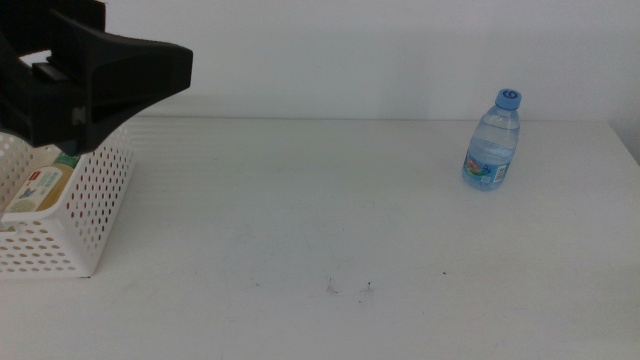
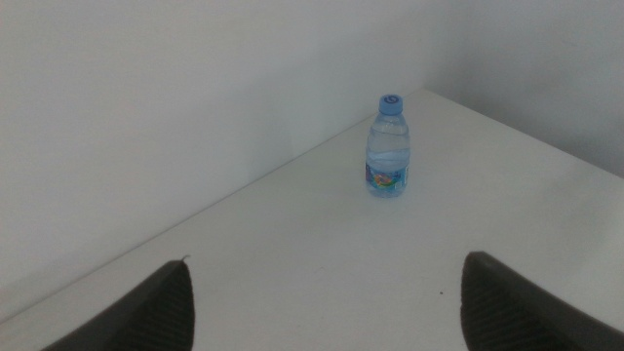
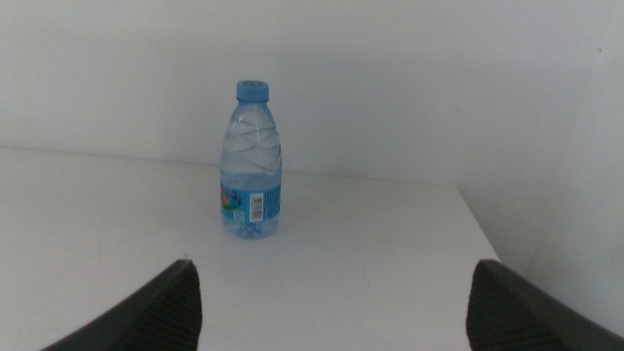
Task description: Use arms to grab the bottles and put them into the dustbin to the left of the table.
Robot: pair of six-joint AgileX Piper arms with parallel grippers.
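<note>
The water bottle point(image 1: 493, 140) stands upright at the worktop's two o'clock, dead ahead of the empty, spread-jawed right end effector point(image 3: 331, 310); left end effector point(image 2: 327, 304), likewise spread, hangs over the dustbin point(image 1: 95, 215).

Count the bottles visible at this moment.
2. The clear plastic water bottle with a blue cap stands upright on the table's far right; the yellow tea bottle lies inside the white perforated basket, partly hidden.

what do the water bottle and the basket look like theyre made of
Water bottle: thin clear plastic, glossy; the wall shows through it, and its shoulder is ribbed. Blue cap looks like opaque plastic. Basket: white moulded plastic, seemingly matte, with even rows of round holes in its wall.
</note>
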